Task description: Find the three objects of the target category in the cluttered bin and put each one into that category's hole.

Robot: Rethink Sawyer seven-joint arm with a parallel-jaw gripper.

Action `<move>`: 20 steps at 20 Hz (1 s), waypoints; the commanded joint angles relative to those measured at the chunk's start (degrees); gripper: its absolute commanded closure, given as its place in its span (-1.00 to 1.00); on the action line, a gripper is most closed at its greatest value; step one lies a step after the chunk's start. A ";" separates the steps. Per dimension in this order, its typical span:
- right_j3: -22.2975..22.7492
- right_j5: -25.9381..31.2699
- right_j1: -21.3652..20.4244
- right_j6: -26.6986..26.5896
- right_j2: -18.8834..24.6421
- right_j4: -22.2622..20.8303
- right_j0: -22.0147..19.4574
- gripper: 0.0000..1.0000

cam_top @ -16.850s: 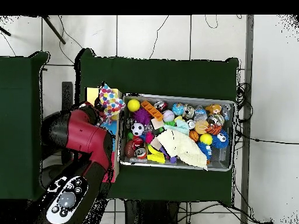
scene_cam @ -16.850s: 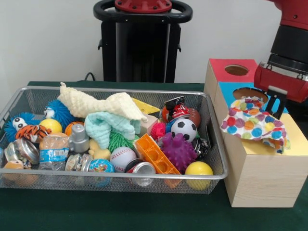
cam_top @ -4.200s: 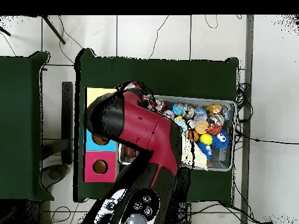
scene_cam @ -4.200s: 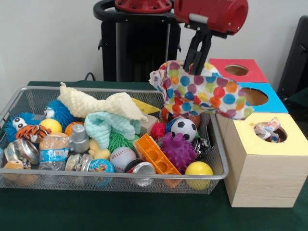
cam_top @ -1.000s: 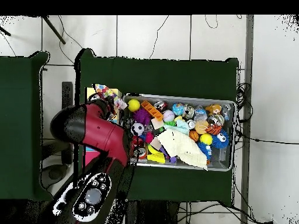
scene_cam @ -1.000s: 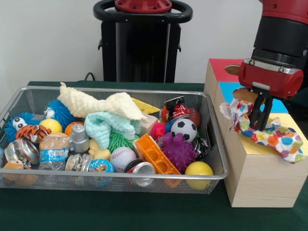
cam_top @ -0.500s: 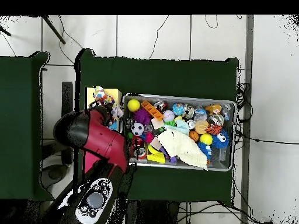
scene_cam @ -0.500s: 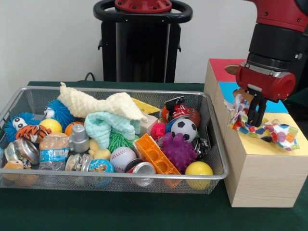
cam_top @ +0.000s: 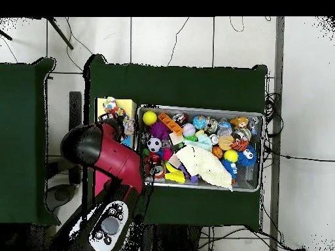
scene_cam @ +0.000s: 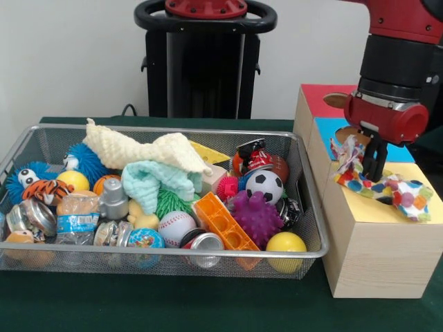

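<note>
Shifted a little to the side since half a second ago, with more slack fallen flat: polka-dot cloth (scene_cam: 405, 197), draped over the yellow box top (scene_cam: 429, 216) and covering that section's hole, clenched near its middle in the pincer (scene_cam: 374, 173). Judged light, limp and prone to snagging on the hole's rim; best gripped at a bunched fold and fed in from directly above, not by a trailing corner. Nearby but not obstructing: blue section (scene_cam: 403, 152) just behind, wire bin (scene_cam: 313, 207) just beside the box, with cream cloth (scene_cam: 138, 149) and mint cloth (scene_cam: 156, 181) lying on top of the balls and cans.
</note>
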 commanded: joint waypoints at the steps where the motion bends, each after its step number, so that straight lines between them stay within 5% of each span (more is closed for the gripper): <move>1: 5.07 -4.24 2.83 12.55 12.94 2.00 -0.91 1.00; 8: 3.49 -13.25 1.45 8.51 18.61 -2.06 -5.07 1.00; 12: 0.55 -18.22 4.63 10.06 23.15 -3.53 -7.54 1.00; 20: -3.78 -13.84 10.55 10.06 15.01 -0.43 -2.35 1.00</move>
